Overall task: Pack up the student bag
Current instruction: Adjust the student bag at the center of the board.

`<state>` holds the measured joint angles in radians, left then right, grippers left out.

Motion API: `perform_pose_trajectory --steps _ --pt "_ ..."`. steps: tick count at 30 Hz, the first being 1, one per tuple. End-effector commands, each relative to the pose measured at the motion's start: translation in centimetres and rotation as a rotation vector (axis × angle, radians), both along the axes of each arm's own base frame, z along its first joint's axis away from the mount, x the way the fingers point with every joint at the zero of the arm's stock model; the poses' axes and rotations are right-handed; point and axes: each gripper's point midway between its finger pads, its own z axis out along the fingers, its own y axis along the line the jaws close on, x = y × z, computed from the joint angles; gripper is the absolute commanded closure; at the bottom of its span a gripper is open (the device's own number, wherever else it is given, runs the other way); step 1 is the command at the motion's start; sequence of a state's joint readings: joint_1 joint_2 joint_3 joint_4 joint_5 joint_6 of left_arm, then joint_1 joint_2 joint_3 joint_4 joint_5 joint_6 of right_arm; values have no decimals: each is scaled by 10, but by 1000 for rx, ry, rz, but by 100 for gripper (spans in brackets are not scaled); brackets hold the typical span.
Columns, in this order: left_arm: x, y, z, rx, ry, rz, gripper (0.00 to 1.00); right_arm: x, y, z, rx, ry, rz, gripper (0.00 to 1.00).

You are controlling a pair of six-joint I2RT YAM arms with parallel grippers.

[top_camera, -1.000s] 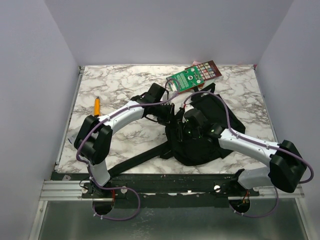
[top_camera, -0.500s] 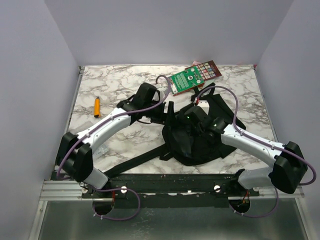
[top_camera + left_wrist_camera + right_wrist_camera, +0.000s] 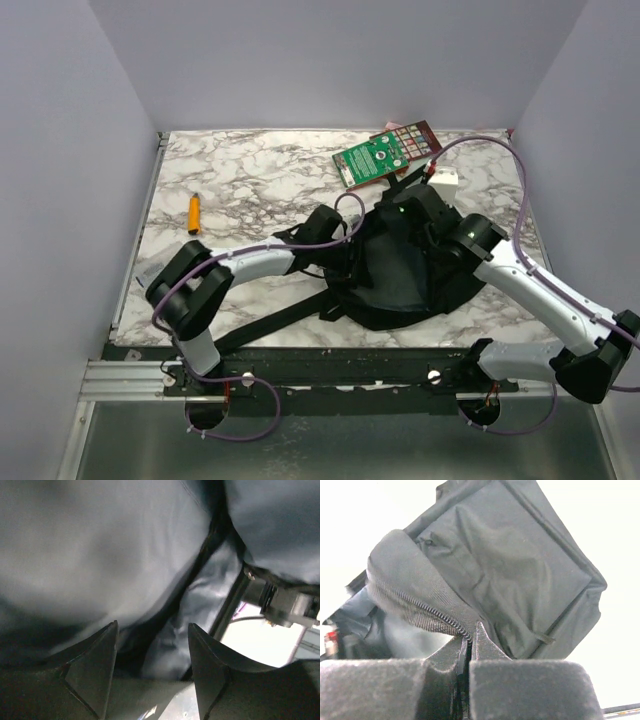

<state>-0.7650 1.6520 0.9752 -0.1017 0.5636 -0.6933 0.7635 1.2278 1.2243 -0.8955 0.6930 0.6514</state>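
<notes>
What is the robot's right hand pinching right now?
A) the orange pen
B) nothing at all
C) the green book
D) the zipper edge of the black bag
D: in the right wrist view, the right hand is shut on the zipper edge of the black bag.

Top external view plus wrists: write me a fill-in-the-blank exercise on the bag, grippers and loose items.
The right gripper is ____ on the zipper edge of the student bag.
The left gripper stands ____ at the bag's fabric.
The book beyond the bag has a ____ cover.
The pen left of the bag is ____.
Missing: shut; open; green; orange.
</notes>
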Motion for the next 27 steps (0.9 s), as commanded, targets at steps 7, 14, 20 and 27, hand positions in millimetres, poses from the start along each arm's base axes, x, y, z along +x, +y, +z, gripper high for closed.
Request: perform_pose_trajectory --steps 7,14,20,27 --pt "12 -54 42 -206 -3 -29 32 -19 19 -22 96 63 160 99" --pt "-14 10 77 -285 -75 -35 24 -63 88 -85 377 292 441 75" --pt "7 68 99 -253 -164 78 20 -41 116 -29 443 214 541 36" --pt "43 98 139 -77 -424 157 17 52 92 20 527 85 436 23"
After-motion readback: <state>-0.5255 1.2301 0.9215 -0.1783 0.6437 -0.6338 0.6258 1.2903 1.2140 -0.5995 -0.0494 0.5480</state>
